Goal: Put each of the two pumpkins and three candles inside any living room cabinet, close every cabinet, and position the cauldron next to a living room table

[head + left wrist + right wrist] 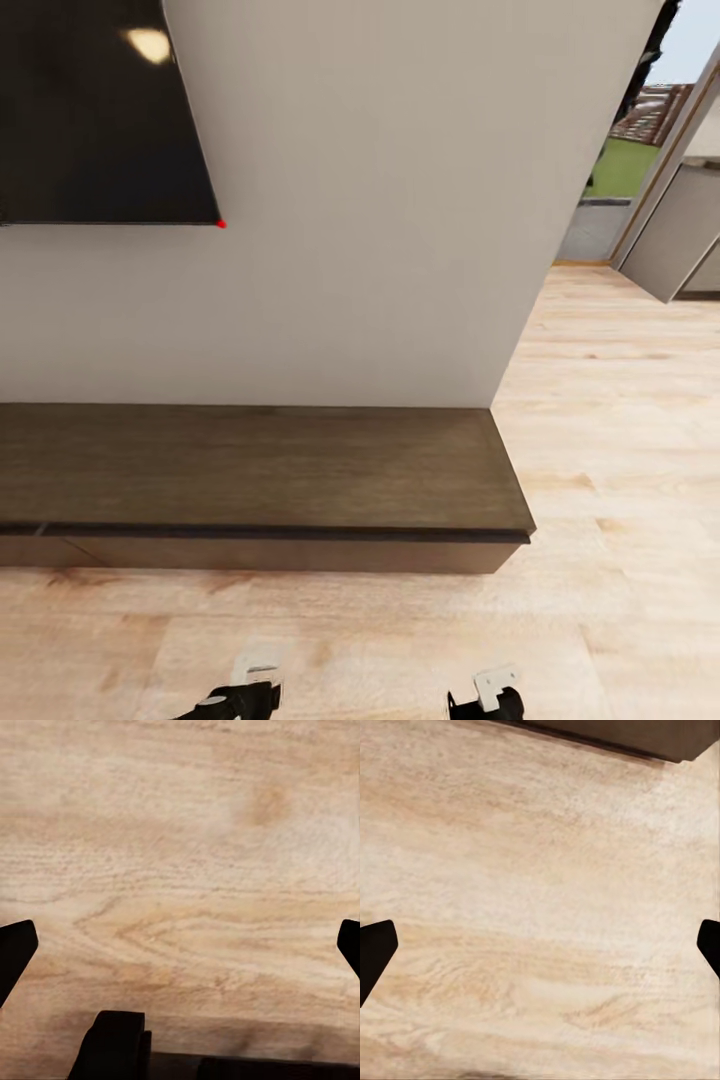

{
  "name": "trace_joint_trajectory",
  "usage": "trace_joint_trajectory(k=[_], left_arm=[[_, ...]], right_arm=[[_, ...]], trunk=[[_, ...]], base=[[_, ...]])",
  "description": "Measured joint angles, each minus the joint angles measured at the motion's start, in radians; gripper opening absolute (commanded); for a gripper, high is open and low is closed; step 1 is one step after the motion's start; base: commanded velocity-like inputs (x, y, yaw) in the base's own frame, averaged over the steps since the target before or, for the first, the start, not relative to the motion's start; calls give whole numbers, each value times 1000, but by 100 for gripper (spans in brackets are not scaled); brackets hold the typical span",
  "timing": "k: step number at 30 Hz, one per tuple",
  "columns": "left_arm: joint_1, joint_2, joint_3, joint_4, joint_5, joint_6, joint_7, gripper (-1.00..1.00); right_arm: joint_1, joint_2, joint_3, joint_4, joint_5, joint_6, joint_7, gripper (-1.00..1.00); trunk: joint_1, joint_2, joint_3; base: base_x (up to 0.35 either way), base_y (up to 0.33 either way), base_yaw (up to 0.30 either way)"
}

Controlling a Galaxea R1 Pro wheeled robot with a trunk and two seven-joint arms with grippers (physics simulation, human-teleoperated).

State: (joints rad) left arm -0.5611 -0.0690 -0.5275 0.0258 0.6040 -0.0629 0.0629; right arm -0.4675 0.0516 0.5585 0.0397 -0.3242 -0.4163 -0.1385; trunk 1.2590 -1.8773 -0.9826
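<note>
The long low dark-brown cabinet (pixel 260 480) stands against the white wall straight ahead, its flat top bare and its drawer fronts shut; its right end stops well right of mid-view. A dark strip of the cabinet (pixel 607 736) also edges the right wrist view. My left gripper (pixel 180 945) hangs open over bare wood floor, its dark fingertips (pixel 15 952) far apart with nothing between them. My right gripper (pixel 540 949) is likewise open over the floor. Both arms' wrists peek in low in the head view, in front of the cabinet. Pumpkins, candles and cauldron are out of view.
A black TV screen (pixel 95 110) hangs on the wall above the cabinet's left part. Light wood floor (pixel 620 450) runs past the cabinet's right end toward a doorway (pixel 640 150) and a grey door panel (pixel 685 235) at the far right.
</note>
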Motion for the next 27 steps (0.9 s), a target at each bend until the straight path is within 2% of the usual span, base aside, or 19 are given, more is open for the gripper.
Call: trace_joint_trajectory(k=[5,18,21,27], left_arm=[[21,7,0,23,0,1,0,100],[138,11,0,27,-1,9,0,100],[163,11,0,28,-2,10,1,100],[213,11,0,28,-4,7,1,100]], right_arm=[[33,-16,1,5,1,4,-1,100],[177,-15,3,40,4,7,-8,100],[183,-14,3,37,4,7,-5,100],[185,-16,3,36,4,7,-4,100]], trunk=[[-19,35,16],[-69,126,56],[-81,147,66],[-81,147,66]], base=[[0,0,0],[0,0,0],[0,0,0],[0,0,0]])
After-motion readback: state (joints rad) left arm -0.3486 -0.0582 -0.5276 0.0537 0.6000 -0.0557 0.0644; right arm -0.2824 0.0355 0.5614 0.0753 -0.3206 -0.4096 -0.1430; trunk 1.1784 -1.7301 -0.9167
